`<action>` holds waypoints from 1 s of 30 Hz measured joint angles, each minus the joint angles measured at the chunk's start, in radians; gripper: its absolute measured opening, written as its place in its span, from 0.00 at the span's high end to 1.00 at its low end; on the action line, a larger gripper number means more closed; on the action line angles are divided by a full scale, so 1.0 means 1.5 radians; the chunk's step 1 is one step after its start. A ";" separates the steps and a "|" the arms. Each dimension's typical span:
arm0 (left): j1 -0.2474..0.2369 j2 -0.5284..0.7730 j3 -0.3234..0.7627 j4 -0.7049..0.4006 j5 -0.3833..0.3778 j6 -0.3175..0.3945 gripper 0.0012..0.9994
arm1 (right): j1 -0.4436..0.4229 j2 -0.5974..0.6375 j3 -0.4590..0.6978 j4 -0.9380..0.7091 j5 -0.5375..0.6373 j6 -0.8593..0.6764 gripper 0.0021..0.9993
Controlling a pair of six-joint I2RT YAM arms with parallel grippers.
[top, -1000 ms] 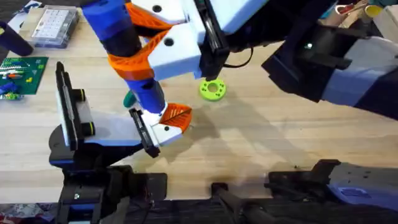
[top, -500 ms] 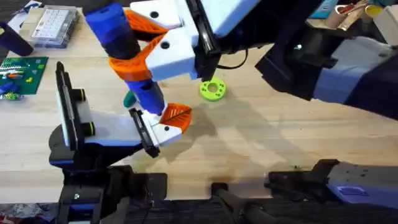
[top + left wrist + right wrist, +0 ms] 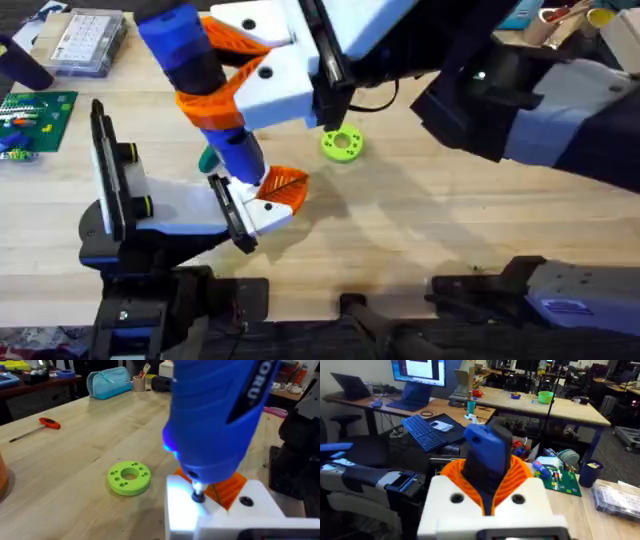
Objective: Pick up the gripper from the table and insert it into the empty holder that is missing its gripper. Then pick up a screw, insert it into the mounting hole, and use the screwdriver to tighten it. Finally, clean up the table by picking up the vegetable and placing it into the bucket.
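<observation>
My right gripper [image 3: 245,75] is clamping the screwdriver [image 3: 205,90], tip lighting the gripper [image 3: 272,200] seated in the holder [image 3: 232,213]. Disc [image 3: 341,144] at two o'clock. Left jaws: closed.

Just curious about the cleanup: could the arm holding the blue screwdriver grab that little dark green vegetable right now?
Probably not. The right gripper is clamped on the screwdriver, whose tip is on the gripper. The vegetable sits half hidden behind the tool.
</observation>
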 joint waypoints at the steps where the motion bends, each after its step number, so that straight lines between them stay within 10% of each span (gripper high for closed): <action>1: 0.000 0.000 0.000 0.000 0.000 -0.001 0.99 | 0.000 0.000 -0.001 0.001 0.000 0.000 0.95; 22: 0.000 0.000 0.000 0.000 0.000 -0.004 0.99 | 0.000 0.000 -0.010 0.016 0.005 0.000 0.95; 30: 0.000 0.000 0.000 0.000 0.000 -0.003 0.99 | 0.000 0.007 -0.036 0.185 0.019 0.065 0.95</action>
